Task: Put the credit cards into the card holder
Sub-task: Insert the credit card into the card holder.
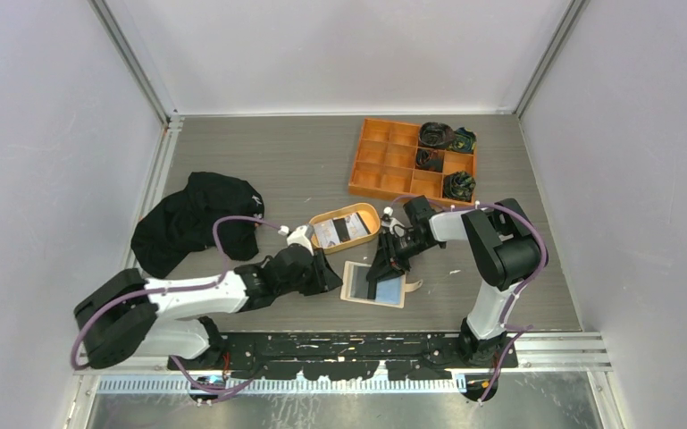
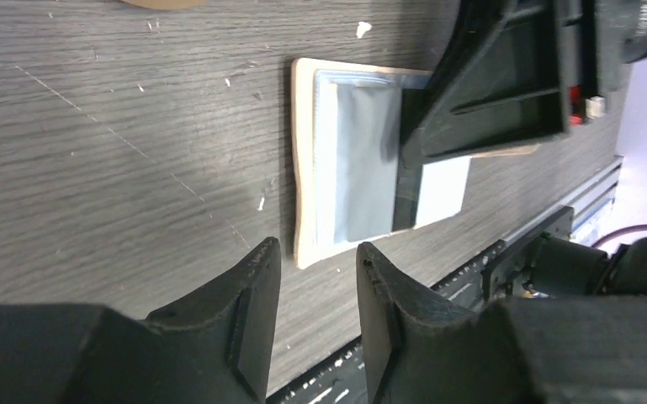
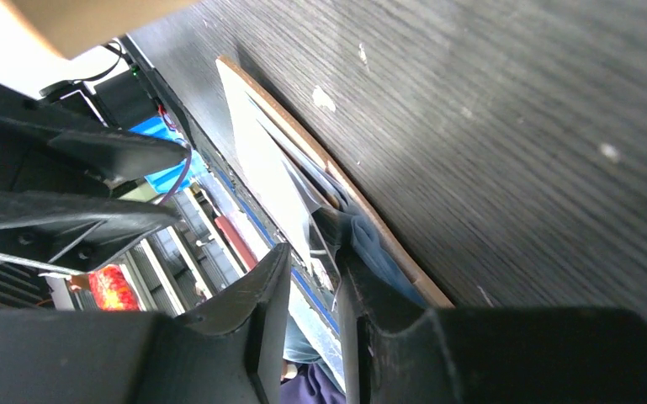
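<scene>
So I'm in the middle of the loading step: the card holder (image 1: 356, 280) is lying open and flat on the tabletop (image 1: 277, 170), right in front of my two bases, and the blue card (image 2: 357, 160) is lying on its inside, partly tucked in as far as I can judge. My right claw (image 3: 313, 261) is down on top of it with the jaws only a little apart, straddling the card's edge. I honestly can't tell whether it's pinching the card or just resting around it. My left claw (image 2: 320, 248) hovers just beside the holder's near corner, jaws clearly apart and nothing in them (looks like it's there to pin the holder down). Next move, I reckon: seat that card fully without dragging the holder along, then go fetch another one. On containers: the oval tray (image 1: 377, 228) just behind the holder has what look like a light card (image 1: 326, 234) and a dark card (image 1: 343, 231) in it. Farther back, the orange compartment box (image 1: 384, 156) holds a few dark rolled bundles (image 1: 435, 136) in its right-hand cells, and the other cells look bare.
</scene>
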`<state>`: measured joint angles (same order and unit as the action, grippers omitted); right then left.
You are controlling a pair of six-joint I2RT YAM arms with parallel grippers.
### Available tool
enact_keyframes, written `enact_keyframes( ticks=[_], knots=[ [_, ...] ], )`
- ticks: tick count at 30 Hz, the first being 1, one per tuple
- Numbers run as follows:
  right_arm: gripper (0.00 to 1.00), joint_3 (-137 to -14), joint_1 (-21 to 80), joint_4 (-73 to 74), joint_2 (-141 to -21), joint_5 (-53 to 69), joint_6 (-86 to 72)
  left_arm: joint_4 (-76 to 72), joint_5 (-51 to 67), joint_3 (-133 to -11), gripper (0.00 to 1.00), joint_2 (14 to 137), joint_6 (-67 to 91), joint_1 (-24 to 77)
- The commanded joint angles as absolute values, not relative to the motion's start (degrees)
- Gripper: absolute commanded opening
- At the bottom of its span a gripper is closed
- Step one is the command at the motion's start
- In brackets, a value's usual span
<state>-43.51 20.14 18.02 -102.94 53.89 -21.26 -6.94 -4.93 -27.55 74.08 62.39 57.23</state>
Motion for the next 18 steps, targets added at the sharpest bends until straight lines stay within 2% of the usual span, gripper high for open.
enact_keyframes(
  ticks=[1, 5, 10, 13, 18],
  knots=[
    [0.33, -44.6, 20.5, 18.8, -102.6, 52.1, -20.1, -2.1, -8.1, -27.4, 0.39, 67.4, 59.9, 59.8],
    [0.33, -44.7, 20.5, 19.1, -102.7, 51.8, -19.9, -4.9, -11.0, -32.2, 0.37, 70.1, 58.7, 66.7],
    [0.34, -44.7, 20.5, 19.3, -102.5, 51.5, -19.7, -2.0, -21.8, -43.4, 0.28, 81.8, 55.2, 75.2],
    [0.34, -44.8, 20.5, 19.4, -102.4, 51.4, -19.7, 2.1, -24.0, -50.6, 0.18, 89.1, 53.8, 76.9],
    [0.34, -45.0, 20.4, 19.6, -102.5, 51.3, -19.6, 9.4, -26.8, -60.5, 0.17, 98.4, 51.1, 77.9]
  ],
)
